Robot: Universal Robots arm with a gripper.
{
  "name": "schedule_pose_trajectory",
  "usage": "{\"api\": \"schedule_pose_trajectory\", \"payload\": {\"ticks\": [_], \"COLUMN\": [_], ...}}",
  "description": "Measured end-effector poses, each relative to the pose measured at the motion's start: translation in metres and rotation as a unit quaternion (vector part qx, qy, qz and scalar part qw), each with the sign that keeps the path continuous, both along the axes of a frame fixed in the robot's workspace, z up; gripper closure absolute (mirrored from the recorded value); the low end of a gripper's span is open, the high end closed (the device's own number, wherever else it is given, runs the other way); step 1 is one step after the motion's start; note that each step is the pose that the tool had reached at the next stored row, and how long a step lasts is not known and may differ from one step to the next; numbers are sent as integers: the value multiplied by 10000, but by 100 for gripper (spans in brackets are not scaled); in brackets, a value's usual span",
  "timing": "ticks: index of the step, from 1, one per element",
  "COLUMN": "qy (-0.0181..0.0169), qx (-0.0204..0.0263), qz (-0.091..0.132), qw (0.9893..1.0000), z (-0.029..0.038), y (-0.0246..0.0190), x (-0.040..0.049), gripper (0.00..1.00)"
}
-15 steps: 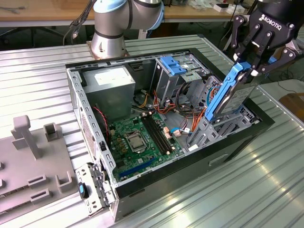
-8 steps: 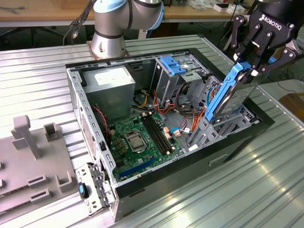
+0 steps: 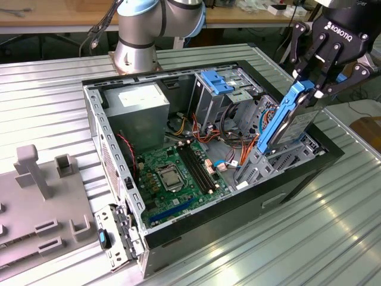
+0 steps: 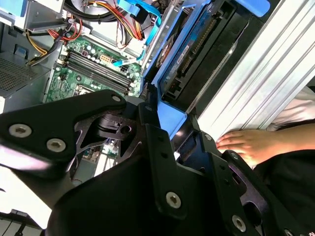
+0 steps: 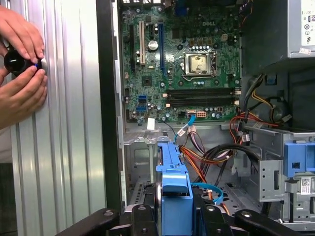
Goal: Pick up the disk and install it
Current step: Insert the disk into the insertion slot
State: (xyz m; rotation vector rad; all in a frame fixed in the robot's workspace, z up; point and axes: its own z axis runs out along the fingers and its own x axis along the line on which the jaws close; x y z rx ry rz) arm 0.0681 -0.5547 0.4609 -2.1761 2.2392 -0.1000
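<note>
Ribbed metal bench (image 3: 333, 238) carries an open computer case (image 3: 95, 113) lying on its side, with the arm base (image 3: 140, 36) behind it. Inside are the power supply box (image 3: 140, 110), green motherboard (image 3: 172, 179) and drive cage (image 3: 223, 83) with a blue latch. The disk (image 3: 297, 128) sits tilted at the case's end on the exterior view's right, upper end above the rim. Its lower end is down among brackets and orange cables, hidden. The claw (image 3: 311, 89) is clamped on the disk's upper end; its own linkage blocks the contact spots in both wrist views. A person's hands (image 5: 22, 91) rest on the bench beside the case, pinching a small black object (image 5: 15, 62). I can't identify the object, and the hands are cut off at the edge.
</note>
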Motion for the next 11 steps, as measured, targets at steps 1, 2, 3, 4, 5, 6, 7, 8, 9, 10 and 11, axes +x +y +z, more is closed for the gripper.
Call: {"api": "schedule_pose_trajectory", "payload": {"ticks": [1, 2, 3, 4, 5, 6, 7, 8, 9, 10, 11], "qy": [0, 0, 0, 0, 0, 0, 0, 0, 0, 0, 0], "qx": [0, 0, 0, 1, 0, 1, 1, 1, 0, 0, 0], "qz": [1, 5, 12, 17, 20, 21, 22, 23, 24, 26, 27], "qw": [10000, 10000, 10000, 10000, 10000, 10000, 10000, 10000, 10000, 10000, 10000], "z": [-4, -6, -8, -11, -12, -14, -17, -20, -22, -26, -29], "y": [0, -1, -2, -6, -12, -16, -20, -24, -26, -27, -28], "x": [6, 9, 10, 10, 10, 10, 10, 10, 10, 10, 10], "gripper": [63, 63, 63, 63, 63, 63, 63, 63, 63, 63, 63]}}
